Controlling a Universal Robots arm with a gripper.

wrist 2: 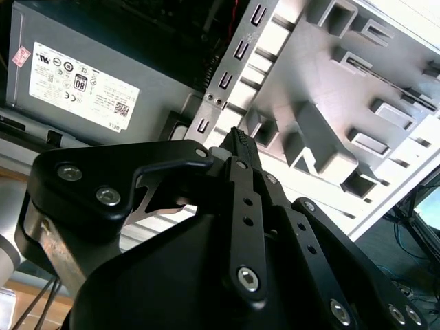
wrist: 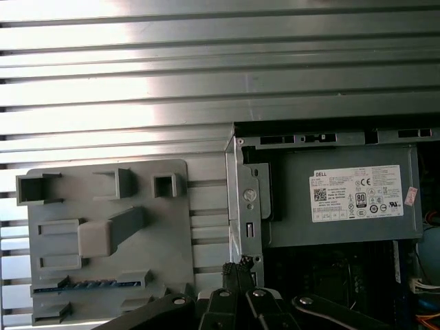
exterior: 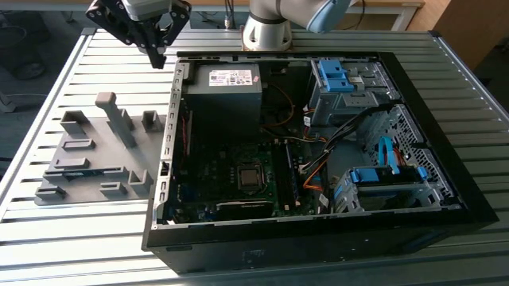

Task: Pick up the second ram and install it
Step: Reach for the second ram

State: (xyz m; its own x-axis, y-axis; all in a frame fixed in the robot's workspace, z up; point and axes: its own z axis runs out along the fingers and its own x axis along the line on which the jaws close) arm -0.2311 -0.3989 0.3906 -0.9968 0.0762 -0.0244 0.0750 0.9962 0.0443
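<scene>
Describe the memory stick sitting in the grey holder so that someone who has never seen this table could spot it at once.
Find the open computer case on the slatted metal table; a grey holder plate lies beside it on the exterior view's left. Among the plate's plain grey blocks, the memory stick is the one thin dark blue-green strip, set on edge in a slot.

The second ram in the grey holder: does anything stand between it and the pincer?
Nothing visible does. The pincer hangs over the table beside the case; the second ram lies uncovered in the grey holder.
</scene>
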